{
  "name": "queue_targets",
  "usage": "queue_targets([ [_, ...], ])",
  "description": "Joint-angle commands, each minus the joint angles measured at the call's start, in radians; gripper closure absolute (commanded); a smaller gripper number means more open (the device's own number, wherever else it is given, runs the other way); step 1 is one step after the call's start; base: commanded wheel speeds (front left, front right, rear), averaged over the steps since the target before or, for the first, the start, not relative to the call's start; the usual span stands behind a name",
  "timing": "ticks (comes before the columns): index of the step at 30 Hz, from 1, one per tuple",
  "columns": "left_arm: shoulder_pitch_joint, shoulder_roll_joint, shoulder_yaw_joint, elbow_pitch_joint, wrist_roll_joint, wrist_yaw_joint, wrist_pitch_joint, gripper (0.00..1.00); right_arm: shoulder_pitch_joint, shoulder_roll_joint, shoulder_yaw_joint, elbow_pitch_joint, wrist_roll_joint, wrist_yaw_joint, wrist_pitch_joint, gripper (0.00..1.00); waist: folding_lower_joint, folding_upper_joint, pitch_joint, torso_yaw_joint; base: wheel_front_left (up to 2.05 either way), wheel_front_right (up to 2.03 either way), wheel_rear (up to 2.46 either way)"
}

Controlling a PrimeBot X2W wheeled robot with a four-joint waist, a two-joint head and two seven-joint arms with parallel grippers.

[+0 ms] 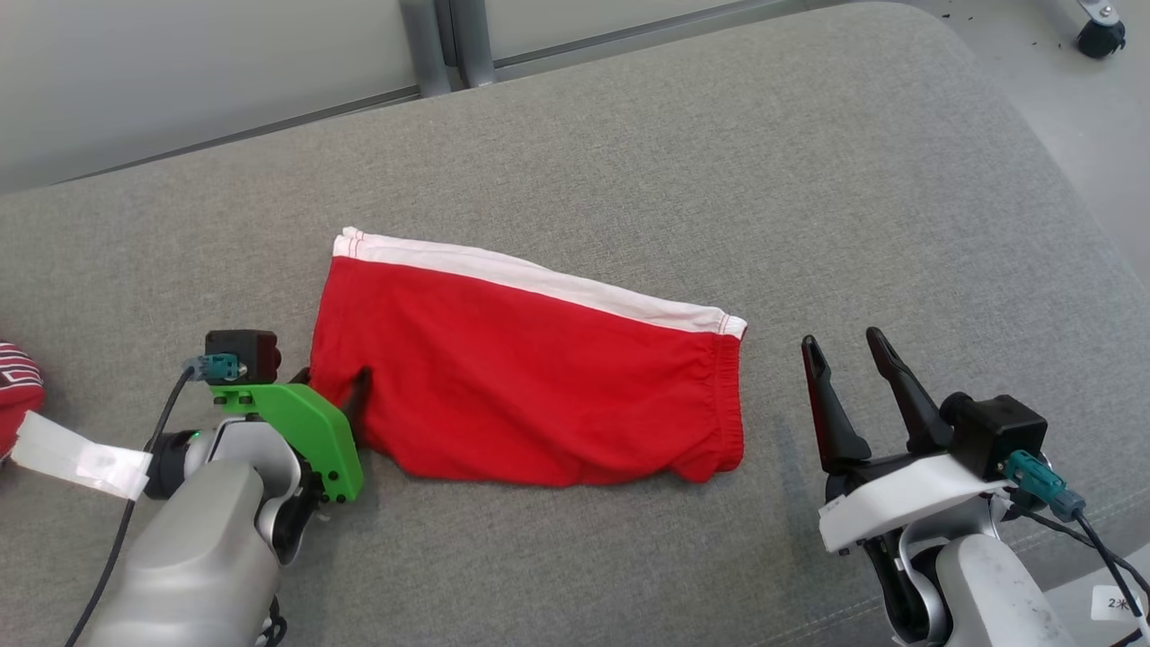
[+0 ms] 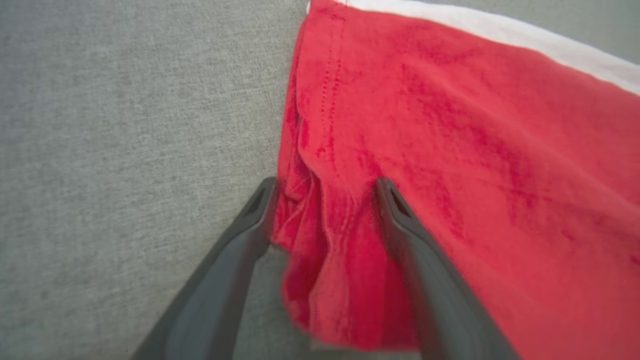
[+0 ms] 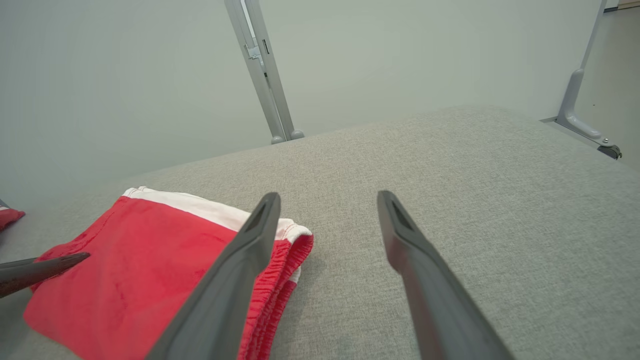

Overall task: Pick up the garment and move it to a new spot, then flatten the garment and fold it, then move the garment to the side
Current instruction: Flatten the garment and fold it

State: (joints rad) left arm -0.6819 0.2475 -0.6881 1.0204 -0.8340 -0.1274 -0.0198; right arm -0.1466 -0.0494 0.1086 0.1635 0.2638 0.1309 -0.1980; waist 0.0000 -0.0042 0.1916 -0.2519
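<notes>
my left gripper (image 1: pixel 331 386) is spread wide and clamps nothing. in the left wrist view (image 2: pixel 325 187) the fingers straddle the garment (image 2: pixel 475 150) at its puckered corner: one fingertip sits on the red cloth, the other just off its edge on the cushion (image 2: pixel 125 150). my right gripper (image 1: pixel 842 341) is also spread wide and empty, poised over bare cushion (image 1: pixel 719 180). seen from its own wrist (image 3: pixel 328 197), its fingers point past the garment's gathered hem.

the garment (image 1: pixel 530 377) lies flat in the middle of the cushion, red with a white band along its 12 o'clock edge. my left gripper meets it at its 8 o'clock corner. my right stands near its 3 o'clock end, not touching. in the right wrist view the garment (image 3: pixel 140 260) lies at 8 o'clock.

at 9 o'clock in the head view a red item (image 1: pixel 18 386) pokes in, with a white tape tag (image 1: pixel 81 458) below it, no writing legible. a small label (image 1: pixel 1119 604) at 4 o'clock seems to read "2米".
</notes>
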Motion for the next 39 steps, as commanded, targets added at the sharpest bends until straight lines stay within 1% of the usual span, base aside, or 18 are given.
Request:
queue_targets([
  [1, 0.029, -0.015, -0.02, -0.002, -0.011, -0.005, 0.018, 1.0, 0.014, -0.002, -0.002, -0.005, 0.008, 0.0, 0.0, 0.0, 0.0, 0.0042, -0.003, 0.0, 0.0, 0.0, 0.0],
  [5, 0.034, 0.001, -0.029, -0.023, -0.022, -0.004, -0.004, 1.0, 0.016, -0.002, -0.007, -0.007, 0.008, 0.0, -0.005, 0.0, 0.0, 0.0042, -0.013, 0.006, 0.0, 0.0, 0.0],
  [8, 0.031, 0.012, -0.013, -0.017, -0.027, -0.003, -0.039, 1.0, 0.019, -0.002, -0.011, -0.009, 0.005, 0.0, -0.008, 0.0, 0.0, 0.0042, -0.022, 0.017, 0.0, 0.0, 0.0],
  [12, 0.049, 0.013, 0.009, -0.016, -0.048, 0.008, -0.08, 1.0, 0.024, -0.002, -0.018, -0.012, -0.002, 0.0, -0.008, 0.0, 0.0, 0.0042, -0.039, 0.037, 0.0, 0.0, 0.0],
  [17, 0.1, 0.011, 0.032, -0.049, -0.074, 0.027, -0.122, 1.0, 0.043, -0.002, -0.028, -0.021, -0.006, 0.0, 0.002, 0.0, 0.0, 0.0042, -0.064, 0.07, 0.0, 0.0, 0.0],
  [22, 0.18, 0.003, 0.05, -0.126, -0.1, 0.06, -0.14, 1.0, 0.063, -0.002, -0.036, -0.032, -0.014, 0.0, 0.021, 0.0, 0.0, 0.0042, -0.09, 0.105, 0.0, 0.0, 0.0],
  [23, 0.18, 0.003, 0.05, -0.126, -0.1, 0.06, -0.14, 1.0, 0.063, -0.002, -0.036, -0.032, -0.014, 0.0, 0.021, 0.0, 0.0, 0.0042, -0.09, 0.105, 0.0, 0.0, 0.0],
  [29, 0.311, 0.003, 0.083, -0.279, -0.15, 0.144, -0.141, 1.0, 0.088, -0.002, -0.044, -0.05, -0.023, 0.0, 0.052, 0.0, 0.0, 0.0042, -0.12, 0.136, 0.0, 0.0, 0.0],
  [35, 0.443, 0.036, 0.093, -0.476, -0.172, 0.241, -0.115, 1.0, 0.106, -0.002, -0.051, -0.065, -0.033, 0.0, 0.08, 0.0, 0.0, 0.0042, -0.138, 0.151, 0.0, 0.0, 0.0],
  [39, 0.494, 0.056, 0.093, -0.568, -0.175, 0.289, -0.1, 1.0, 0.106, -0.002, -0.049, -0.065, -0.036, 0.0, 0.09, 0.0, 0.0, 0.0042, -0.146, 0.153, 0.0, 0.0, 0.0],
])
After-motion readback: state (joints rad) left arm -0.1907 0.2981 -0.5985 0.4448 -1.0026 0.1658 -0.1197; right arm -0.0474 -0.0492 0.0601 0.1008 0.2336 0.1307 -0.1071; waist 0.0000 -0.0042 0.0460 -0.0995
